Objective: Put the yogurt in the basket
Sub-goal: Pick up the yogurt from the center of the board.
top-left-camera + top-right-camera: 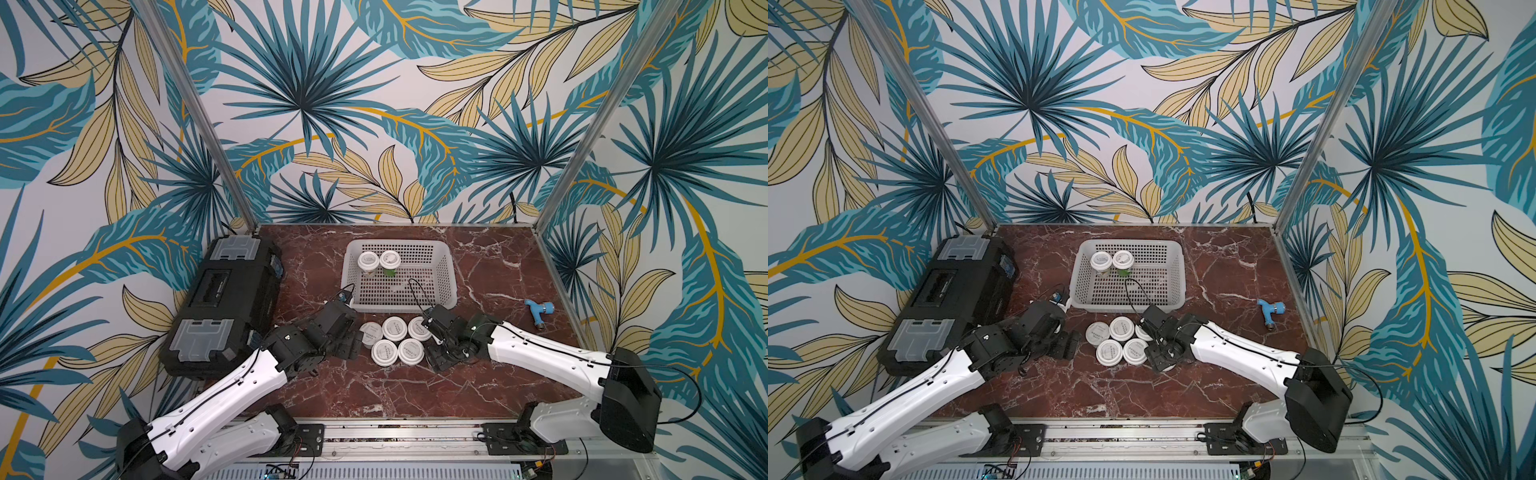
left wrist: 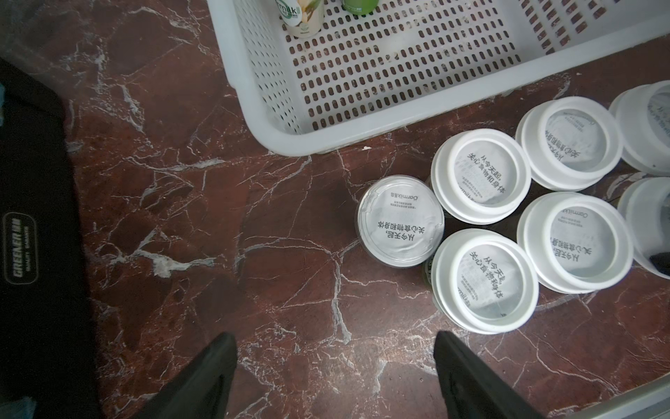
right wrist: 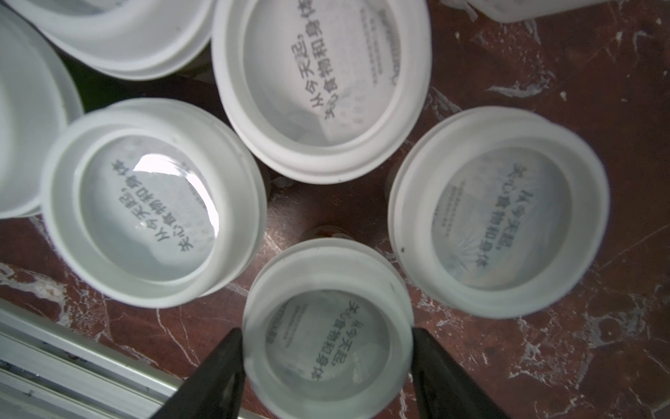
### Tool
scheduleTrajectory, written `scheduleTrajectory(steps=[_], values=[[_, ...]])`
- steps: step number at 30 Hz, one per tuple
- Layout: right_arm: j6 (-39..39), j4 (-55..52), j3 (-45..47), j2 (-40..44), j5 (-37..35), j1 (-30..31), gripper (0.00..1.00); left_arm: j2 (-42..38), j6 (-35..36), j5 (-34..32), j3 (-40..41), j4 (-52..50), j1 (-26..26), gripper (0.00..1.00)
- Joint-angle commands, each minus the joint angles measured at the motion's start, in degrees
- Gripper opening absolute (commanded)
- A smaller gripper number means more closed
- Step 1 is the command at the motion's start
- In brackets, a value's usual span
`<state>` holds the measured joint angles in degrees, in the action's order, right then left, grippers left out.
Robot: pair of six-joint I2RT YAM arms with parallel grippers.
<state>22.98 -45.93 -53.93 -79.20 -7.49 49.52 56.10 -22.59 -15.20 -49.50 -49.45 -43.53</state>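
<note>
The pale perforated basket [image 1: 399, 308] [image 1: 1125, 308] [image 2: 398, 127] stands mid-table with two yogurt cups [image 1: 368, 261] [image 1: 390, 258] upright in its far left corner. Several more yogurt cups [image 1: 394, 328] [image 2: 482, 181] cluster on the marble just in front of it. My right gripper [image 3: 326, 333] [image 1: 437, 355] is at the cluster's right side, its fingers pressed against both sides of one cup [image 3: 328, 355]; the arm hides that cup in both top views. My left gripper [image 2: 334, 337] [image 1: 347, 345] hangs open over bare marble left of the cluster, close to a foil-topped cup [image 2: 400, 221].
A big black case [image 1: 224, 307] with grey latches lies along the table's left side, close behind my left arm. A small blue fitting [image 1: 539, 311] lies at the right. Metal frame posts stand at the back corners and a rail [image 1: 415, 436] runs along the front.
</note>
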Motion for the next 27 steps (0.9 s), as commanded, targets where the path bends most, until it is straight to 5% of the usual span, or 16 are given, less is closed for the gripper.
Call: scheduleTrajectory(steps=[1, 27], values=[[0.66, -1.0, 1.46, 0.54, -0.2, 0.39, 0.7, -0.64, -0.44, -0.01, 1.51, 0.85, -0.17, 0.89], [-2.68, -12.14, -11.11, 7.48, 2.45, 1.2, 0.66, 0.5, 0.09, -0.35, 1.08, 1.46, -0.19, 0.89]])
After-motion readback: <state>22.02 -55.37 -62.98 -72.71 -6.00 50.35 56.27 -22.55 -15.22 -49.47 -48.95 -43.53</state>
